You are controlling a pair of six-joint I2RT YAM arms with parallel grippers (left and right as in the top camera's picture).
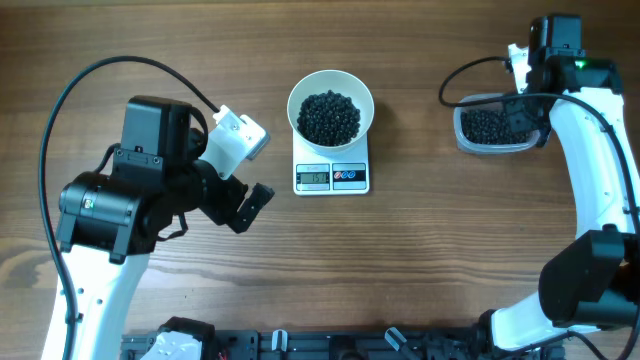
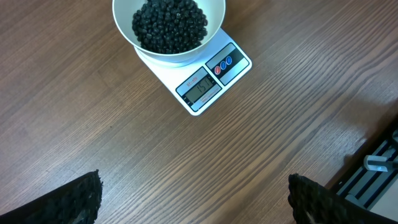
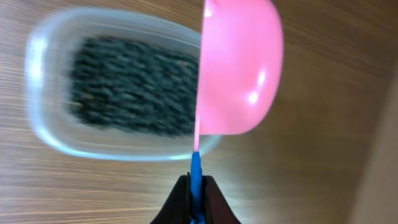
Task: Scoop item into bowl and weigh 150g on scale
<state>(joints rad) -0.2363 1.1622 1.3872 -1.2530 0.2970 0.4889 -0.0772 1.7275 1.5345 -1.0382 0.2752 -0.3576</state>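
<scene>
The white bowl (image 1: 331,108) (image 2: 168,28) stands on the white scale (image 1: 332,175) (image 2: 205,81), heaped with small black beads (image 1: 329,117) (image 2: 169,25). The scale's display is lit, its digits showing about 150. My left gripper (image 1: 245,205) (image 2: 194,199) hangs open over bare wood to the scale's left, nothing between its fingers. At the far right my right gripper (image 3: 196,190) is shut on the blue handle of the pink scoop (image 3: 239,68), which is turned on edge above the clear tub (image 1: 497,128) (image 3: 118,87) of more beads. In the overhead view the right arm hides the scoop.
The right arm's white links (image 1: 600,190) curve along the table's right edge. A black rail (image 1: 330,345) runs along the front edge. Bare wood lies between the scale and the tub.
</scene>
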